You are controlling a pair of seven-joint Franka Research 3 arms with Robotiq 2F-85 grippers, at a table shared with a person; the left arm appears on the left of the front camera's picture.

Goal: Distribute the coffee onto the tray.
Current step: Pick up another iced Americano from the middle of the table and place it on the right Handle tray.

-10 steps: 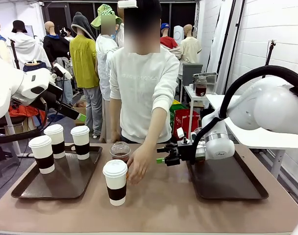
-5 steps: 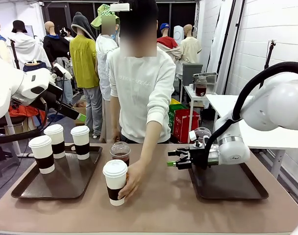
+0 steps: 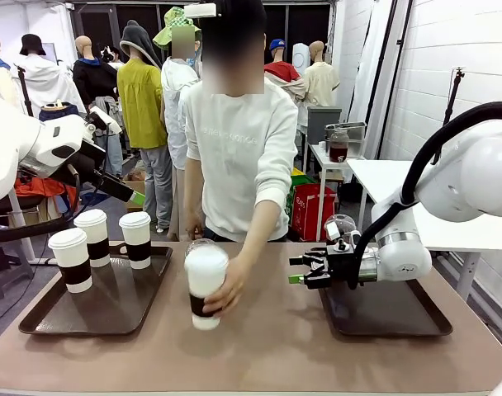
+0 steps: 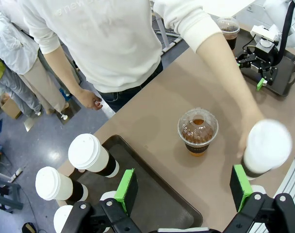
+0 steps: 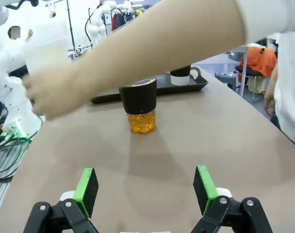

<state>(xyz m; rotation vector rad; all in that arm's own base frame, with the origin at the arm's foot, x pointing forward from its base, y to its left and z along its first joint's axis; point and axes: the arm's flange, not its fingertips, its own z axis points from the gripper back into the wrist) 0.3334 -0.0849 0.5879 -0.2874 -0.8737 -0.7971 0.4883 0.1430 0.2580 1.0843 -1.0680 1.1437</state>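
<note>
The paper cup (image 3: pixel 204 276) in the person's hand (image 3: pixel 227 295), at 9 o'clock from the wide-open right gripper (image 3: pixel 297 271), looks crushable: take it by its black sleeve. The left gripper (image 4: pixel 183 188) gapes wide too.

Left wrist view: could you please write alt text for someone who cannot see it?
A person's hand grips a blurred white-lidded paper cup beside a dome-lidded cup of brown liquid on the table. Three lidded cups stand on a dark tray near the open left gripper.
</note>
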